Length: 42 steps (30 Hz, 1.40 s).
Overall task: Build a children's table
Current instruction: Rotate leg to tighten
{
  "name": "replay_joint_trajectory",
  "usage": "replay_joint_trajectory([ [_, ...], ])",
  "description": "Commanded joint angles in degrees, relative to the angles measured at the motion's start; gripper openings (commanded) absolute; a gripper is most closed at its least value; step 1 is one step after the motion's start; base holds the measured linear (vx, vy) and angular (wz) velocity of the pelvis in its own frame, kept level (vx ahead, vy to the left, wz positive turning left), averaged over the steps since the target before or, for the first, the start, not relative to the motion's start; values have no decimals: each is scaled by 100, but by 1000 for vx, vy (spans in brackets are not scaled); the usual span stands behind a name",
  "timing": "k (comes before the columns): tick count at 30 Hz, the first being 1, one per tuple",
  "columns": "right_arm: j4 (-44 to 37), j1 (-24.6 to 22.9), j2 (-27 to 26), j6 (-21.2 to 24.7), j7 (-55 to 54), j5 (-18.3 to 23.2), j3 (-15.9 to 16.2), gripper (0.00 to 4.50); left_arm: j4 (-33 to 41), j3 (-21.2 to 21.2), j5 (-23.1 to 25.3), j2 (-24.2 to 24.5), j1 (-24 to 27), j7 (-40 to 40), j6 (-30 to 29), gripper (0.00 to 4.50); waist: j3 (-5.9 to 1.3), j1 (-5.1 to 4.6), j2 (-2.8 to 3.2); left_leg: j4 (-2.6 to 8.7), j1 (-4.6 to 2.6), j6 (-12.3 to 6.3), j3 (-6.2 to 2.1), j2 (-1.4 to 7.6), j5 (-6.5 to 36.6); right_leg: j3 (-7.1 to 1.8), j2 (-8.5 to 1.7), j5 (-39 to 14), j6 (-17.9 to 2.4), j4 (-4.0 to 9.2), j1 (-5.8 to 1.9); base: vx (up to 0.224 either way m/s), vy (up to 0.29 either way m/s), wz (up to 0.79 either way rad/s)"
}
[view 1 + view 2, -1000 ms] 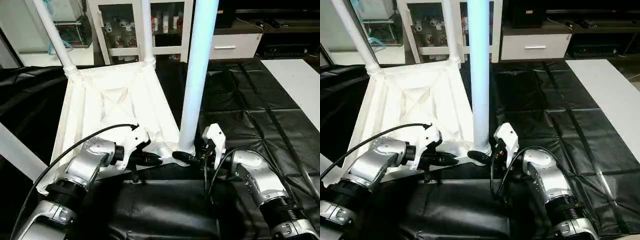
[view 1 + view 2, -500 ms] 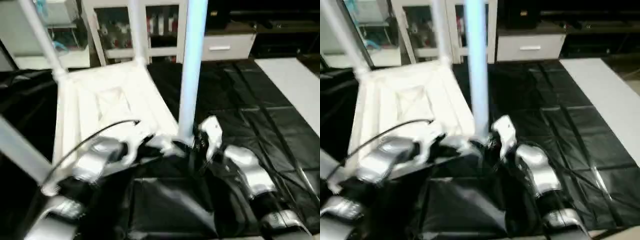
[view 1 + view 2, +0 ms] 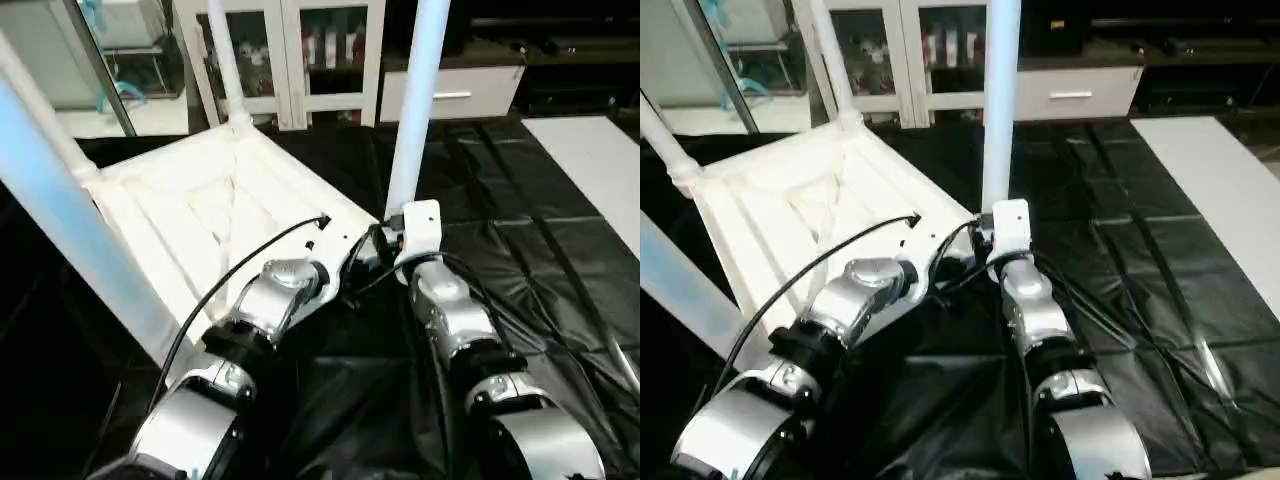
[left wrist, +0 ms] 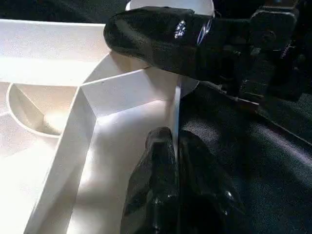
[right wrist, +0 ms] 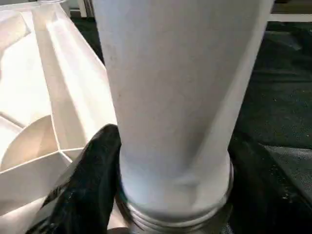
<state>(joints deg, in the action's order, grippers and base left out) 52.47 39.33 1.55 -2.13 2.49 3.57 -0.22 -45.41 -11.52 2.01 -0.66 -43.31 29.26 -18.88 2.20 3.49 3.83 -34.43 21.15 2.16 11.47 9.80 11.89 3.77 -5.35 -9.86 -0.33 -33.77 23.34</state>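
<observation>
The white plastic rectangular tabletop [image 3: 215,215] lies upside down on the black-covered worktop [image 3: 520,200], ribbed underside up, turned so that one corner points toward the robot. Long white tapered tube legs stand up out of its rounded corner sockets: one leg [image 3: 418,100] at the near corner beside the claws, one [image 3: 226,62] at the far corner, one [image 3: 35,100] at the far left corner, and one [image 3: 75,240] rising large and close at the left of the head views.

At the near corner, the left claw [image 4: 178,146] sits with its two black fingers pressed together on the thin white rim wall of the tabletop, one finger on the inside of the wall and one on the outside, clamped on that edge just short of the corner socket. The right claw [image 5: 168,195] is at the foot of the near leg: its black fingers [image 5: 92,185] stand apart on either side of the tube, just above the ringed collar where the leg enters the socket, so the leg lies between them. They hug the tube closely. In the left wrist view, one right-claw finger [image 4: 161,41] lies across the corner, in front of the leg's base.

Both silver forearms reach forward over the black cover to that corner. Beyond the worktop stands a white glass-fronted cabinet [image 3: 300,50].
</observation>
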Motion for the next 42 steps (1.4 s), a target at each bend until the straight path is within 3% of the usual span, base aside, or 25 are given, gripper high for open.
replay_joint_trajectory([
  [1,265,-67,-201,-200,129,-201,162,272,-155,317,-47,110,92,-525,284,0,-354,13,-156,382,-39,-730,-134,274,608,-207,-362,-1001,-1434,361,-296,0,0,0],
  [2,293,-54,-202,-229,108,-209,159,272,-184,318,-48,113,83,-532,303,0,-355,6,-152,386,-36,-691,-136,278,644,-209,-363,-1057,-1416,364,-291,0,0,0],
  [5,296,-34,-224,-535,408,-18,48,342,-289,307,-38,174,65,-430,433,0,-345,-4,-154,401,-38,-650,-141,277,766,-206,-358,-1147,-1395,378,-295,0,0,0],
  [7,201,-62,-193,-674,532,27,32,351,-232,260,-25,226,100,-249,459,0,-340,-13,-136,407,-20,-651,-148,275,854,-204,-367,-1206,-1360,381,-298,0,0,0],
  [8,79,-100,-170,-716,709,106,12,376,-152,200,-10,282,146,-87,492,0,-332,-60,-140,426,3,-628,-164,280,913,-195,-370,-1283,-1322,387,-317,0,0,0],
  [9,-100,-161,-124,-725,1064,215,24,376,-26,124,-7,362,219,147,466,0,-338,-84,-149,416,-18,-631,-159,280,957,-203,-368,-1284,-1331,394,-311,0,0,0],
  [13,-315,-270,-1,-711,1533,205,180,407,142,24,-29,485,336,520,533,0,-337,-116,-144,410,0,-730,-160,297,871,-202,-364,-1157,-1426,371,-314,0,0,0],
  [16,-602,-517,303,-731,2336,43,549,428,491,-181,-138,755,585,1351,467,0,-326,-96,-154,415,-9,-711,-156,305,919,-205,-374,-1326,-1429,388,-308,0,0,0],
  [18,-688,-569,347,-718,2488,87,553,428,548,-217,-155,823,629,1491,476,0,-319,-95,-141,420,-29,-688,-149,316,959,-214,-364,-1394,-1426,395,-277,0,0,0],
  [22,-1556,-1013,782,-459,3845,484,654,428,1151,-460,-387,1444,1029,2822,522,0,-312,-70,-137,454,-47,-627,-162,345,1112,-234,-352,-1490,-1363,385,-266,0,0,0],
  [24,-1703,-1090,879,-397,4074,542,708,428,1295,-511,-430,1581,1103,3081,497,0,-304,-39,-130,466,-34,-619,-170,363,1086,-236,-359,-1445,-1371,366,-271,0,0,0],
  [27,-2141,-1323,1179,-146,4698,707,882,428,1682,-582,-597,1948,1299,3743,451,0,-291,17,-107,487,-69,-459,-150,380,1217,-249,-346,-1518,-1385,372,-240,0,0,0],
  [30,-2505,-1548,1452,154,5232,794,1028,428,1932,-570,-744,2209,1401,4143,341,0,-312,53,-100,475,-72,-439,-146,378,1018,-253,-333,-1098,-1425,317,-246,0,0,0],
  [33,-2664,-1670,1584,315,5492,816,1091,428,1991,-549,-784,2323,1411,4258,298,0,-324,96,-106,448,-60,-501,-129,369,858,-252,-340,-837,-1512,287,-253,0,0,0],
  [39,-2524,-1667,1583,317,5517,722,1124,428,1996,-518,-782,2361,1398,4292,297,0,-301,106,-130,463,-60,-354,-142,363,1014,-260,-367,-1171,-1481,325,-260,0,0,0],
  [42,-2519,-1623,1528,371,5404,768,1079,428,2047,-521,-782,2359,1414,4301,267,0,-308,103,-122,458,-66,-348,-144,362,946,-259,-360,-1052,-1492,307,-261,0,0,0],
])
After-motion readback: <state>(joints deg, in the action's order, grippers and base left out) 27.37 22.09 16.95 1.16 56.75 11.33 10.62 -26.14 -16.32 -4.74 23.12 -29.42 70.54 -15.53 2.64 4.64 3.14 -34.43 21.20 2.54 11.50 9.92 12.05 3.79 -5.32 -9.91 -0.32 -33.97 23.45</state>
